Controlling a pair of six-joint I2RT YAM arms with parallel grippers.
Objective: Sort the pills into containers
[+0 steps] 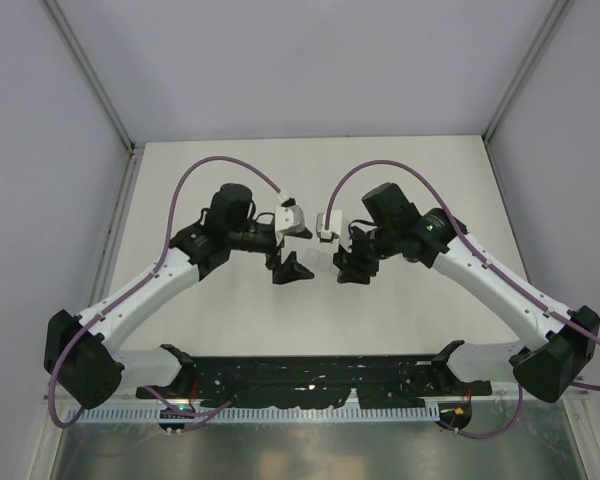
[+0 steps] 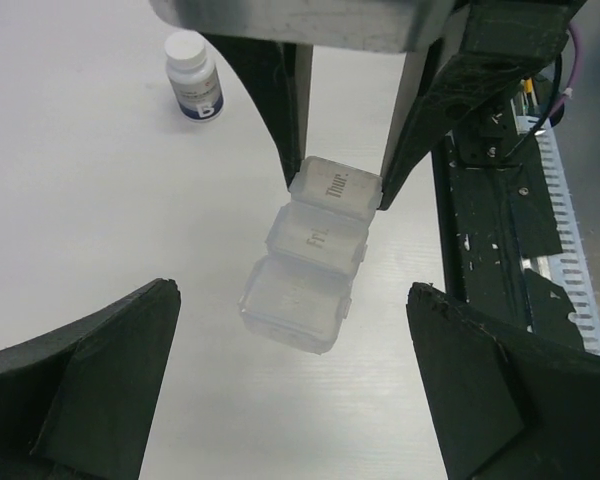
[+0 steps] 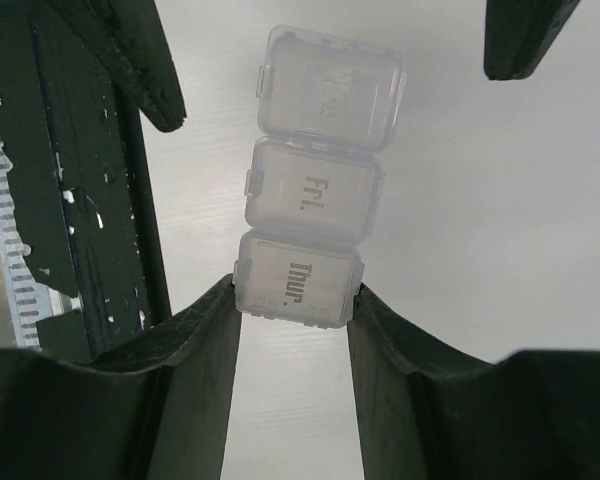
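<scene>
A clear strip of three lidded pill containers (image 3: 315, 190) hangs over the white table, with lids marked "Thur." and "Fri.". My right gripper (image 3: 295, 295) is shut on the "Thur." end, one finger on each side. In the left wrist view the same strip (image 2: 305, 245) points toward my left gripper (image 2: 290, 300), which is open wide. The strip's free end lies between its fingertips (image 2: 130, 340) without touching them. A small bottle (image 2: 193, 88) with a white cap and a "B" label stands upright on the table beyond. No pills show. From above, both grippers meet at the table's middle around the strip (image 1: 320, 262).
A black frame (image 1: 310, 380) runs along the near edge of the table, well away from the grippers (image 2: 490, 240). Grey walls (image 1: 60, 120) close the table in on the left, right and back.
</scene>
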